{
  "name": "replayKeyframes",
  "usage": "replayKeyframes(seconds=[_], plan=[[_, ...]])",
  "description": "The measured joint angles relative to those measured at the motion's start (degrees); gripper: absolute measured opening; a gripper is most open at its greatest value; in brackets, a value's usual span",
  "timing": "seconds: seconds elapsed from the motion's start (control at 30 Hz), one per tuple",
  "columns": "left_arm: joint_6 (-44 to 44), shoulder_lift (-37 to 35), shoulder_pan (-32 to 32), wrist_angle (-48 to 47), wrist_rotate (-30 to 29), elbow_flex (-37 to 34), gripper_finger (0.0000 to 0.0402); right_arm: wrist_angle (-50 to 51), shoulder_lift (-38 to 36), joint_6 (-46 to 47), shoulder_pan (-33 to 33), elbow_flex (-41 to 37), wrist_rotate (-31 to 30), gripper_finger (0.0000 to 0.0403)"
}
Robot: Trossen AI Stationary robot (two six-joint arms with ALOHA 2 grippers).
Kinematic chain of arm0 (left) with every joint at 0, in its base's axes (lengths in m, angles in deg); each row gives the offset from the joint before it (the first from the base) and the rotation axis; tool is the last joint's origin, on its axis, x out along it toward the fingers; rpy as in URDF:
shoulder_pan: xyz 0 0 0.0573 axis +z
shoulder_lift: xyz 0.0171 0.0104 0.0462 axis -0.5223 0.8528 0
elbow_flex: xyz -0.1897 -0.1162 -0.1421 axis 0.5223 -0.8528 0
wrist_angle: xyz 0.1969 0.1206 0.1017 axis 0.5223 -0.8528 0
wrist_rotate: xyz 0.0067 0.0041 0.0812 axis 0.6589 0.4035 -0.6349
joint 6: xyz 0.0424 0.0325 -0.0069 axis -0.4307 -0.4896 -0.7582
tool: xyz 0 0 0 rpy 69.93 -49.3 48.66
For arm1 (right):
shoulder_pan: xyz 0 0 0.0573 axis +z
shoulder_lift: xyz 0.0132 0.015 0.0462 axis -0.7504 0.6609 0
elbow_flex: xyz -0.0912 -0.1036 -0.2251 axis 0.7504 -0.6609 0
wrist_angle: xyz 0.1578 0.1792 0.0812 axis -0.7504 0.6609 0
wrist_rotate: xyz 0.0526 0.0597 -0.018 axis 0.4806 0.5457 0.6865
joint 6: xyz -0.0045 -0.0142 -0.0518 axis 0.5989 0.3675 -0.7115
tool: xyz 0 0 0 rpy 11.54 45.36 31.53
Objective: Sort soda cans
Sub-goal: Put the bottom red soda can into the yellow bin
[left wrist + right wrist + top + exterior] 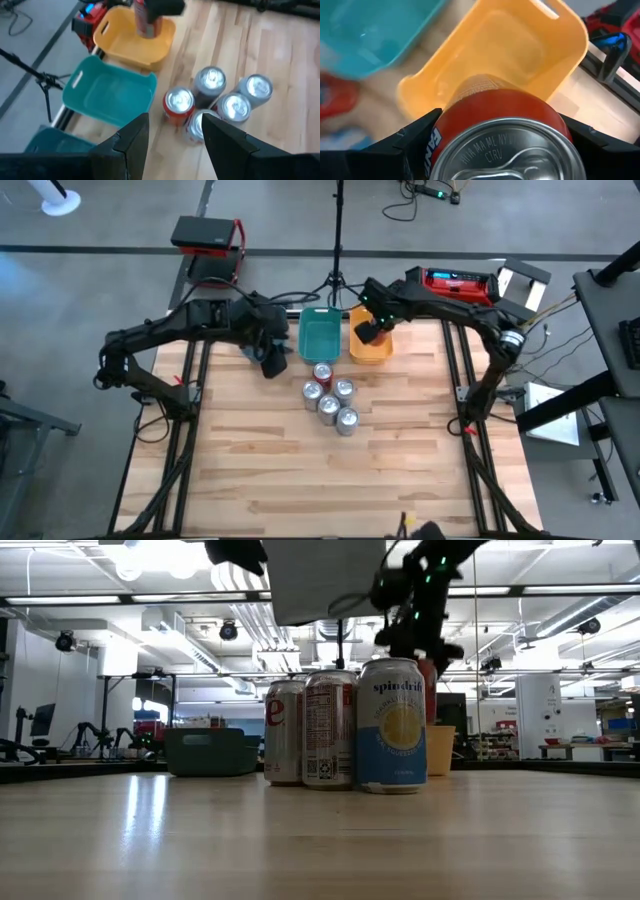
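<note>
Red-sided metal soda can (495,125) is clamped in right hand (372,330) over orange plastic bin (368,348) at worktop's far edge, poised for drop-in. Left hand (172,142) fingers apart, empty, beside five remaining cans (330,400) mid-worktop.

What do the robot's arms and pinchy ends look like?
Both arms are dark, nearly black, built from jointed tube-like segments with black cables trailing along them. The left arm ends in a left end effector with two flat, wedge-shaped black fingers. The right arm looks the same, with small green lights glowing near its wrist, and its right end effector has matching black fingers.
</note>
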Motion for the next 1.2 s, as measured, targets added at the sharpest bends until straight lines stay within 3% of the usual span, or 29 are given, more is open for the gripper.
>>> replayKeyframes(seconds=[0.3, 0.5, 0.63, 0.93, 1.2], plan=[[1.41, -0.24, -1.22, -2.02, 1.14, -5.57, 0.0167, -3.51, 10.56, 3.10, -3.46, 4.05, -0.14, 0.0302], [2.40, -0.32, -1.49, -2.31, 1.21, -7.58, 0.0167, -3.15, 15.88, 1.82, -4.52, 9.73, -6.44, 0.0304], [2.85, -0.32, -1.49, -2.33, 1.19, -7.75, 0.0167, -2.55, 19.06, 1.44, -5.37, 11.76, -5.96, 0.0305], [3.89, -1.43, -1.65, -4.73, 1.16, -7.75, 0.0167, -3.30, 19.86, 1.25, -5.63, 12.37, -4.40, 0.0309], [5.62, -3.14, -1.89, -4.72, 1.13, -7.78, 0.0167, -3.74, 19.79, 1.29, -6.81, 12.09, -4.67, 0.0344]])
